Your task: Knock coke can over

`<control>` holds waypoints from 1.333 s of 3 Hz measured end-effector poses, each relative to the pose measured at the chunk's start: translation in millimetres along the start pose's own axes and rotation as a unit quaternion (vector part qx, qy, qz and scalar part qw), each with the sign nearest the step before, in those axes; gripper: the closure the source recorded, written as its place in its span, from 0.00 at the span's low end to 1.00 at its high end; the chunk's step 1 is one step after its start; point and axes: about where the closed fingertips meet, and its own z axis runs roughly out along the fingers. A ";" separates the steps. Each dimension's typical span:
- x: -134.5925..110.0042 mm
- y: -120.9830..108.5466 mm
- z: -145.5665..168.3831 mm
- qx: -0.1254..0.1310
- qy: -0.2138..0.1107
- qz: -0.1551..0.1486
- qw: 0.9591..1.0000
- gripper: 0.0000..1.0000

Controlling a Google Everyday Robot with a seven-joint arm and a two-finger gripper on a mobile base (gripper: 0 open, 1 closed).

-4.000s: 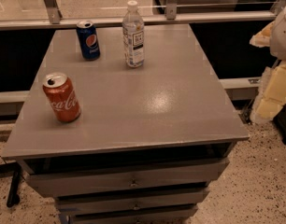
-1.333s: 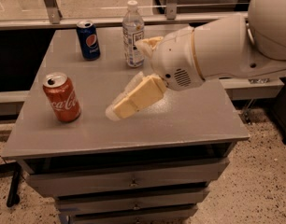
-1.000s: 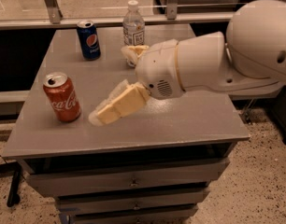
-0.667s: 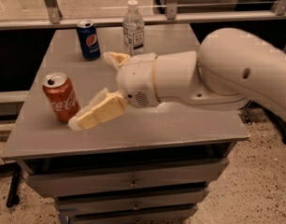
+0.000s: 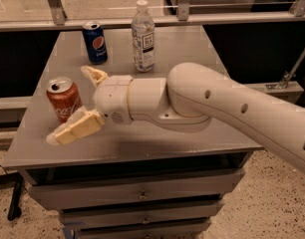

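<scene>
The coke can (image 5: 62,97), red with white script and a silver top, stands upright near the left front of the grey table (image 5: 192,49). My gripper (image 5: 69,105) has reached in from the right and is open. One cream finger (image 5: 94,74) lies behind the can on its right. The other finger (image 5: 75,129) lies in front of the can, about level with its upper part. The can sits between the two fingers. I cannot tell whether either finger touches it.
A blue Pepsi can (image 5: 94,43) stands at the back left. A clear plastic bottle (image 5: 143,36) with a white cap stands at the back middle. My white arm (image 5: 207,103) crosses the table's right half. Drawers (image 5: 137,195) sit under the tabletop. A metal rail (image 5: 157,19) runs behind.
My arm has swept in from the right and moved left across the table. The gripper now straddles the coke can. The can still stands upright in the same spot.
</scene>
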 end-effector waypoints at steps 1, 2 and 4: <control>17.1 -10.8 20.6 -0.006 -0.016 -0.007 1.000 0.00; 26.1 -20.5 34.1 -0.005 -0.027 -0.006 1.000 0.00; 31.4 -15.2 53.2 -0.010 -0.033 0.005 0.999 0.41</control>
